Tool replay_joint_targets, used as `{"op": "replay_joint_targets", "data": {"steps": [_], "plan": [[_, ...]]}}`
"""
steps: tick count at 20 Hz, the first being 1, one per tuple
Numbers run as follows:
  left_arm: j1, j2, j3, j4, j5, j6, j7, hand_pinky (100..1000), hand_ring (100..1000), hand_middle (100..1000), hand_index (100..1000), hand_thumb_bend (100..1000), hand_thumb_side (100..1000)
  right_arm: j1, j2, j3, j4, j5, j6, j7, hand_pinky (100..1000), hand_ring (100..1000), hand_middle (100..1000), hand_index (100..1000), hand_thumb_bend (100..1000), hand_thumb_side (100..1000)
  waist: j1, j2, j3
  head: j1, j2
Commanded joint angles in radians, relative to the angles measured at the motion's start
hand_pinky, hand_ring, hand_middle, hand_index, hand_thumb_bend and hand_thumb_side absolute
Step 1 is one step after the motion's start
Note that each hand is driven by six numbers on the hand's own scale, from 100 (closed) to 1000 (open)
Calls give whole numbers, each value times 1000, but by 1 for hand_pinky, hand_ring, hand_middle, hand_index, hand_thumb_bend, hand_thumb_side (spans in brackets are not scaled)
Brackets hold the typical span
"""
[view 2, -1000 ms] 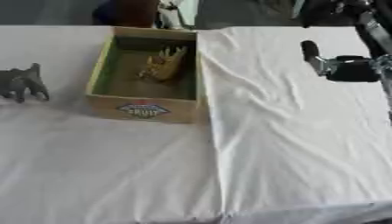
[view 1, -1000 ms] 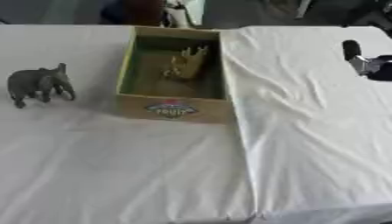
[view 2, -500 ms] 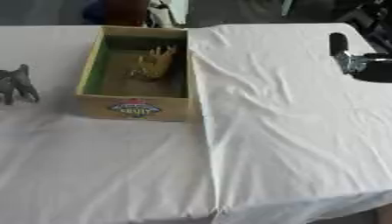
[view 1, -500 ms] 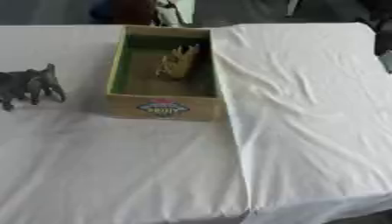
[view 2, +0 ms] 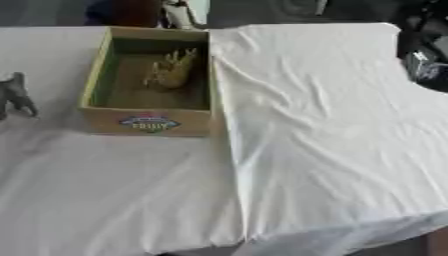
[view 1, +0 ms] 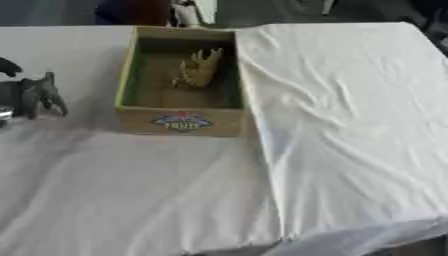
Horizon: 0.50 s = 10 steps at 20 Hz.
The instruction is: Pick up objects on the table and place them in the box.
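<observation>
Currently, grey toy elephant (view 1: pixel 33 95) was seen left of open cardboard box (view 1: pixel 181 122); left hand (view 1: pixel 7 67) beside it, right hand (view 2: pixel 422 64) far right, grips couldn't be told.

Both eye views look down from the robot's head at the table (view 1: pixel 175 200), facing its far edge. They share the box (view 1: pixel 182 122); the right eye view sits slightly further right.

Grey elephant toy (view 1: pixel 33 95); tan cardboard box (view 1: pixel 181 121) with green inner walls, red-blue oval label; yellowish-tan toy animal (view 1: pixel 198 69) inside; white tablecloth (view 1: pixel 350 125).
</observation>
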Motion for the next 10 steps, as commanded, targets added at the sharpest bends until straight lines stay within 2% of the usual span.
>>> {"op": "replay_joint_targets", "data": {"steps": [1, 3, 4, 6, 8, 10], "plan": [[-19, 12, -3, 6, -48, -7, 22, 738, 754, 637, 795, 593, 513, -10, -26, -22, 5, -54, -164, 210, 587, 596, 591, 775, 100, 100, 2, -12, -5, 2, 3], [-18, 3, -4, 10, -77, -10, 32, 684, 615, 536, 743, 491, 483, -8, -26, -29, 12, -83, -164, 239, 587, 595, 590, 773, 100, 100, 1, -11, -6, 1, 4], [-18, -1, -3, 11, -91, -11, 40, 674, 596, 522, 733, 468, 474, -7, -26, -33, 16, -98, -164, 254, 586, 595, 590, 773, 100, 100, 1, -10, -5, 0, 4], [-17, -10, 3, 11, -133, -11, 64, 623, 488, 416, 645, 320, 407, -5, -28, -40, 23, -135, -164, 285, 586, 594, 589, 773, 100, 100, 0, -11, -2, 0, 5], [-16, -29, 18, 11, -235, -15, 116, 596, 424, 326, 564, 225, 364, -2, -38, -53, 39, -230, -157, 357, 586, 594, 588, 772, 100, 100, 0, -12, 1, -2, 6], [-14, -38, 29, 13, -285, -24, 163, 574, 366, 250, 498, 148, 330, 0, -44, -73, 54, -318, -139, 443, 586, 593, 588, 771, 100, 100, 0, -14, 3, -3, 7]]}}
